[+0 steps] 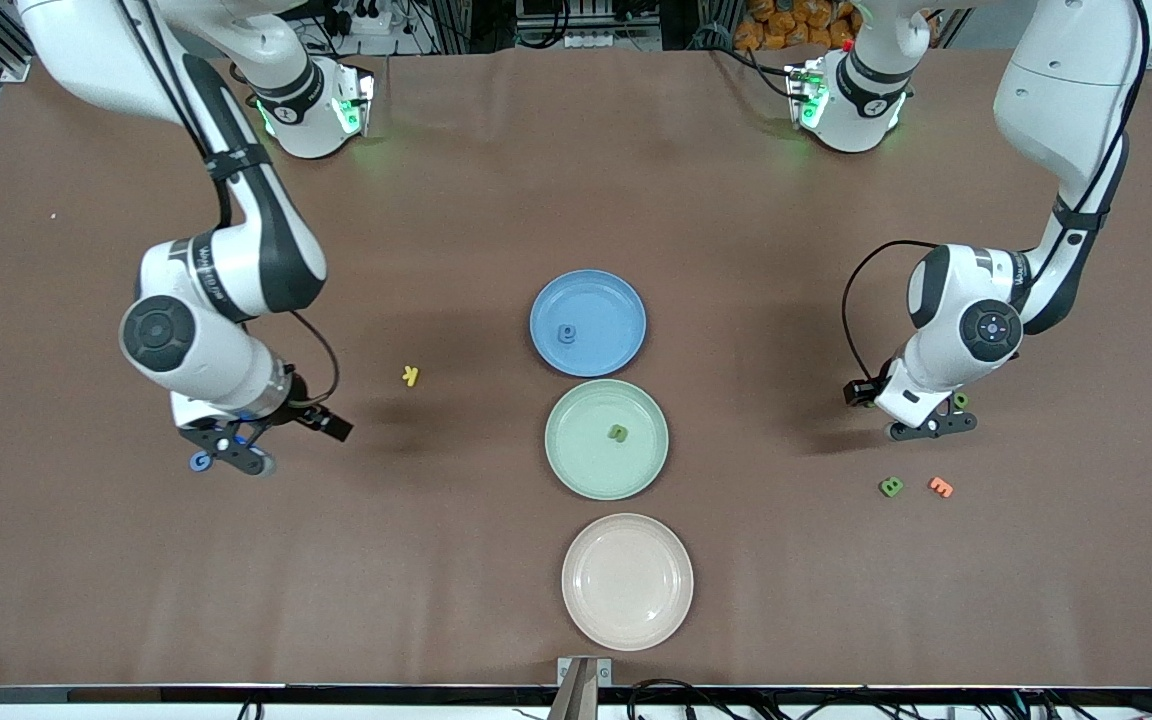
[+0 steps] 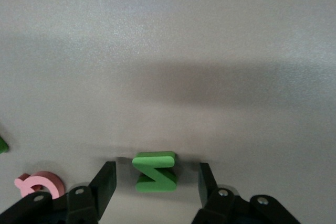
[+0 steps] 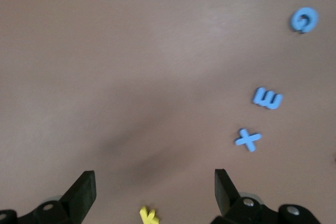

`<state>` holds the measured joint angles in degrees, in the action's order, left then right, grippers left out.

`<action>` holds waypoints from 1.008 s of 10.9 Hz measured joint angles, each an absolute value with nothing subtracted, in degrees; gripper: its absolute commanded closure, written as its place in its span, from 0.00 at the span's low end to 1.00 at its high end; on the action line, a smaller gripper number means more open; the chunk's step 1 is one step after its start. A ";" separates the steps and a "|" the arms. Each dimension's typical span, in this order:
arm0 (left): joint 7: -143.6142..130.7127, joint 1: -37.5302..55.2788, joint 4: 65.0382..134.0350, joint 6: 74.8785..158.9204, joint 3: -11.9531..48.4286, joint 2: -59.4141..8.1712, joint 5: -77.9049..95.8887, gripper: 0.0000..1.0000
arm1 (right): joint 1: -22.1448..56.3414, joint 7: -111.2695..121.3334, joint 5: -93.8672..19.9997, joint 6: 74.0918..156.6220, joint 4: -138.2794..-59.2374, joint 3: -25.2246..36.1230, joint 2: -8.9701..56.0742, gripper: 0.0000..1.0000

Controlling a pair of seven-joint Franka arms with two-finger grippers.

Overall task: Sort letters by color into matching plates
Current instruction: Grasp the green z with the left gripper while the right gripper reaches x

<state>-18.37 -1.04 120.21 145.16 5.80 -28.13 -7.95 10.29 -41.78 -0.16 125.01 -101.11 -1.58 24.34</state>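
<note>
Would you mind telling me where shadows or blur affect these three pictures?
Front view: soft arm shadows darken the table, while the plates stay evenly lit. Left wrist view: a broad shadow band lies above the sharp green letter. Right wrist view: slightly blurred, with a diffuse dark patch near the yellow letter.

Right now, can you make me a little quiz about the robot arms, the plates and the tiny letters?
1. True or false: the beige plate holds a letter.
2. What colour is the letter Z between the left gripper fingers?
3. The right gripper is: A) open, holding nothing B) shut on a letter.

Key: 1 false, it is empty. 2 green. 3 A.
</note>
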 measured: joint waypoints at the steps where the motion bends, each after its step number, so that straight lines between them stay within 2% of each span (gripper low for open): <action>1: -18.37 -1.07 120.30 145.16 5.75 -28.13 -7.95 0.30 | 9.25 -44.67 -0.58 125.00 -101.13 -1.11 24.34 0.00; 3: -18.38 -1.29 120.45 145.16 5.70 -28.13 -7.95 0.34 | 8.19 -51.99 -2.52 124.73 -101.28 -0.14 24.34 0.00; 6: -18.38 -2.07 120.70 145.16 5.63 -28.12 -7.95 0.52 | 7.19 -57.44 -3.33 124.52 -103.47 0.52 24.42 0.00; 7: -18.38 -2.08 120.71 145.16 5.64 -28.11 -7.95 0.54 | 6.86 -57.68 -3.34 124.56 -104.35 0.53 24.45 0.00; 8: -18.38 -2.07 120.71 145.17 5.69 -28.05 -7.95 0.60 | 6.56 -57.69 -3.34 125.20 -105.66 0.58 24.47 0.00; 9: -18.39 -2.07 120.72 145.19 5.70 -28.01 -7.94 0.70 | 6.35 -57.68 -3.30 127.22 -107.47 0.62 24.44 0.00; 11: -18.46 -2.08 120.75 145.20 5.72 -27.92 -7.94 0.98 | 5.56 -56.29 -3.25 132.08 -111.71 0.65 24.17 0.00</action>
